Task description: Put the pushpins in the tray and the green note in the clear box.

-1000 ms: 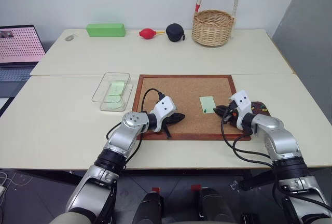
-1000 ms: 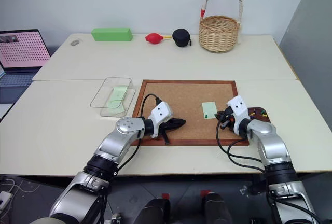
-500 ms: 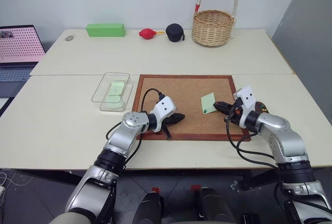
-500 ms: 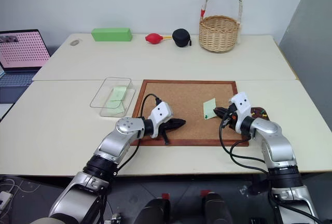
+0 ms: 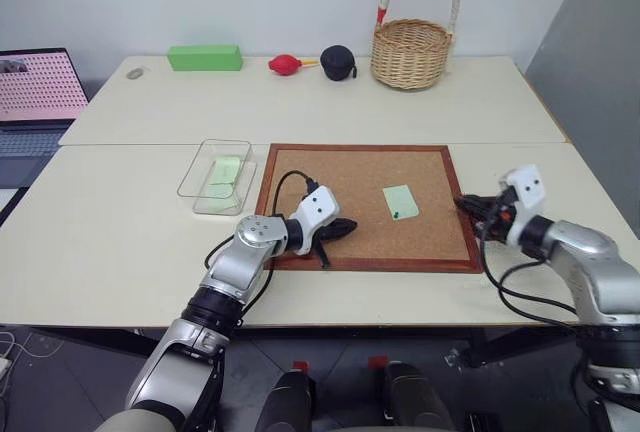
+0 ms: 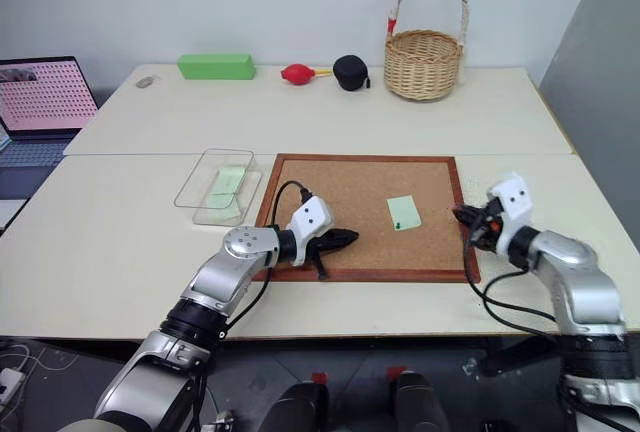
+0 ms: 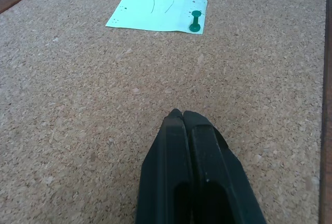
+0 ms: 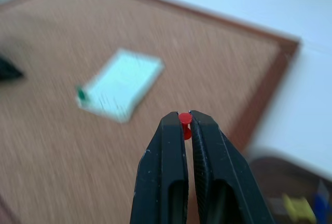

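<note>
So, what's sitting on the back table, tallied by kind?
Green block: 1
Red bulb blower: 1
Black round case: 1
Wicker basket: 1
Small grey object, too small to identify: 1
Total: 5

1. Two pushpins outside the tray: one red pushpin pinched between the fingertips of the right gripper, one dark green pushpin on the note
2. Two pale green notes: one green note on the cork board, another note inside the clear box
3. One clear box, left of the board
4. One cork board
5. One wicker basket, far right
6. One bright green block, far left
</note>
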You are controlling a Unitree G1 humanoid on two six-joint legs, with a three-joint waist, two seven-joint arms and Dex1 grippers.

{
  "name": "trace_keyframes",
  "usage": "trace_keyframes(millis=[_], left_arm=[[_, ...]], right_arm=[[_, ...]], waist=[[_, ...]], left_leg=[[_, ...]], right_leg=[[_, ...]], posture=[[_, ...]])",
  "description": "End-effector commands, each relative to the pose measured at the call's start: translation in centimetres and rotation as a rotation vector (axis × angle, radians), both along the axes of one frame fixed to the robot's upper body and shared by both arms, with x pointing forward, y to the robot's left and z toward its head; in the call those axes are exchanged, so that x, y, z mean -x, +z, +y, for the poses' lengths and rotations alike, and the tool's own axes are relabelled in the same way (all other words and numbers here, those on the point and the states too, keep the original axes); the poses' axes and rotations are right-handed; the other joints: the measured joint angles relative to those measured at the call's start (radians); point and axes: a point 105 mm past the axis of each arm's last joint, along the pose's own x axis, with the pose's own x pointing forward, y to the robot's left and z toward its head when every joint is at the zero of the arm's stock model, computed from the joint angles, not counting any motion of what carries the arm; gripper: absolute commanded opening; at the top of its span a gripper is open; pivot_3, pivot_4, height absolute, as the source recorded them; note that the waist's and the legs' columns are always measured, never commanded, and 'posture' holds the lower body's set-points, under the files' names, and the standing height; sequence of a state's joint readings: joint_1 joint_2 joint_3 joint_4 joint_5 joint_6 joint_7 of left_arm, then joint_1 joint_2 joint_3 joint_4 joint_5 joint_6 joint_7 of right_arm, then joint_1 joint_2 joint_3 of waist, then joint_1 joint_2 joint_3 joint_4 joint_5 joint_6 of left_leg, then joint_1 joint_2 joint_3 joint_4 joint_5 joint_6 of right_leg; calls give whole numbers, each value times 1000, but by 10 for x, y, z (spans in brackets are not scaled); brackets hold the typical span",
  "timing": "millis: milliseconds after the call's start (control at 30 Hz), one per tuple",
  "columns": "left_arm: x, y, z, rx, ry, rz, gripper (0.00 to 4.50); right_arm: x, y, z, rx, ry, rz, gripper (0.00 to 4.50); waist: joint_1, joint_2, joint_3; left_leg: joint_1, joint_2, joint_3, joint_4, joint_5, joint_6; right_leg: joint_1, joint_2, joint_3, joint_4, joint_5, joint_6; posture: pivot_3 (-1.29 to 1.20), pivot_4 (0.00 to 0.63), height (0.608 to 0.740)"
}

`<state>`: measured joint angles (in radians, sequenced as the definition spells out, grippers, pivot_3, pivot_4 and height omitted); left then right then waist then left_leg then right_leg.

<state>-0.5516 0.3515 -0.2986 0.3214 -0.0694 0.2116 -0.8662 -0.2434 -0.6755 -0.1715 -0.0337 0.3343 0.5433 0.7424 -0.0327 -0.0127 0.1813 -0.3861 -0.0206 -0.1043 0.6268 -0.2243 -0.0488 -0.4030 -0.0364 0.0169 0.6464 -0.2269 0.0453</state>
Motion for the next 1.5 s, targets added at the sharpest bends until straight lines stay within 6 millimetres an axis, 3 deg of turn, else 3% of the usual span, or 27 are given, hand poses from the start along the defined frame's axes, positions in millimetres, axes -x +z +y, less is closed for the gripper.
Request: trace_keyframes(millis=[33,133,200,433,567,700,867,967,1100,1300,1500], left_arm=[[6,-37,15,-109,36,105,0],[6,-37,13,-110,30,105,0],[7,-38,12,-111,26,104,0],[6,-38,14,-115,29,102,0],[7,-38,16,-117,33,103,0],[8,-39,17,-118,34,105,0],[7,-39,16,-118,33,103,0],[7,-38,16,-111,35,102,0],[6,-38,17,-107,37,102,0],[6,-37,19,-109,43,100,0],[6,-37,20,-112,46,99,0]], right_arm=[[5,9,-19,68,-32,-9,57],[5,6,-27,100,-64,1,57],[4,3,-30,116,-79,5,602],[-3,-3,-41,163,-125,9,1800],[-6,1,-42,153,-144,-12,2627],[-9,18,-33,75,-117,-77,3399],[-5,33,0,-35,18,-118,3399],[-10,21,39,-26,121,-120,3399],[-18,7,72,-18,183,-124,3399],[-30,-10,99,-21,214,-121,3399],[-37,-19,105,-6,222,-119,3399]], waist=[[-1,1,0],[-1,1,0],[0,0,0],[2,0,0],[1,0,0],[1,0,0],[1,0,0],[0,0,0],[-2,1,-1],[0,0,-1],[0,0,-1]], left_leg=[[0,0,1,0,0,0],[1,0,1,0,0,0],[0,0,1,0,0,0],[0,0,1,0,0,0],[0,0,1,0,0,0],[0,0,1,0,0,0],[0,0,0,0,0,0],[0,0,0,0,0,0],[1,1,0,0,0,0],[0,0,0,0,0,0],[0,0,-1,0,0,0]], right_leg=[[0,0,0,0,0,0],[0,0,0,0,-1,-1],[0,0,0,0,-1,-1],[0,0,0,-1,0,0],[0,0,0,-1,0,0],[0,0,0,-1,0,0],[0,0,0,-1,0,0],[0,0,0,-1,0,0],[0,1,0,0,0,0],[0,0,0,-1,0,0],[0,1,0,0,0,0]], posture=[[0,150,740],[0,150,740],[0,150,740],[0,150,740],[0,150,740],[0,150,740],[0,150,740],[0,150,740],[0,150,740],[0,150,740],[0,150,740]])
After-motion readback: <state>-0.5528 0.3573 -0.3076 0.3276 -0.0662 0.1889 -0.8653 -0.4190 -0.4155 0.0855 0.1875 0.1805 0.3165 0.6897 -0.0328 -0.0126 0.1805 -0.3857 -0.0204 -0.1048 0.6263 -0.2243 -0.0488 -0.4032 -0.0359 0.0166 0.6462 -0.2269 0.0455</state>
